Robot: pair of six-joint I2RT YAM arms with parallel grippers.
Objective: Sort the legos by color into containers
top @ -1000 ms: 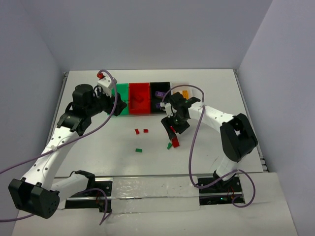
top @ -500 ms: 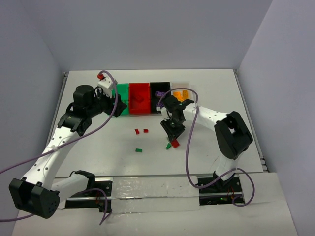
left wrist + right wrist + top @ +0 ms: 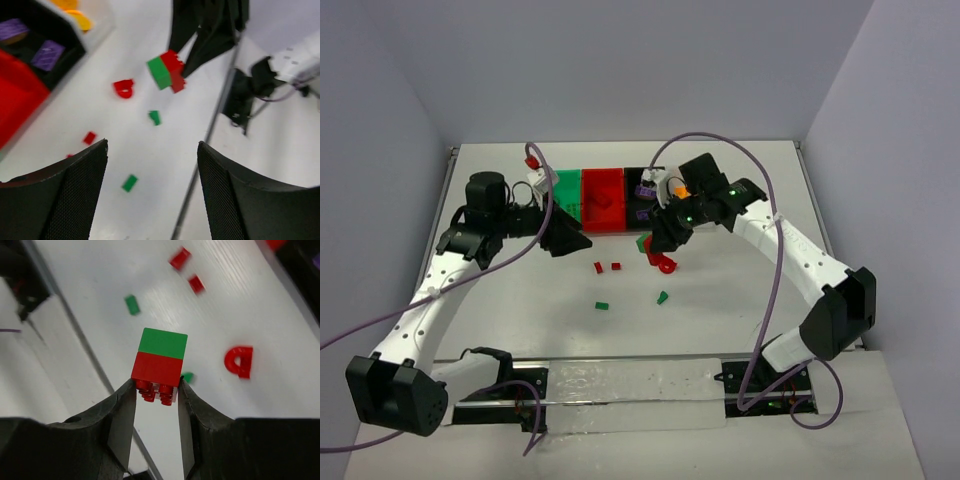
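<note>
Two fingers (image 3: pixel 120 425) of your right gripper (image 3: pixel 157 390) are clamped on a red-and-green stack (image 3: pixel 159 360). They pinch the red brick by its sides. Its studs face the wrist camera and the green brick sits on the far end.

From overhead, the stack hangs at the gripper tip, just in front of the black bin (image 3: pixel 632 198) on the near side. It looks raised off the table (image 3: pixel 520 300).

Directly beside it, on the table:
- a red arch piece (image 3: pixel 239 361)
- one green chip (image 3: pixel 663 296), partly hidden behind the stack in the right wrist view

Further toward your left arm:
- two small red pieces (image 3: pixel 598 267), close together
- a second green chip (image 3: pixel 602 305), nearer the bases

Your left gripper (image 3: pixel 151 147) is spread wide with nothing between its fingers. It is poised over the table in front of the green bin (image 3: pixel 565 185) and the red bin (image 3: pixel 603 215).

The black bin holds purple pieces (image 3: pixel 47 52). The clear bin (image 3: pixel 97 30) next to it holds orange pieces (image 3: pixel 75 17); from overhead the right arm covers most of that bin.
</note>
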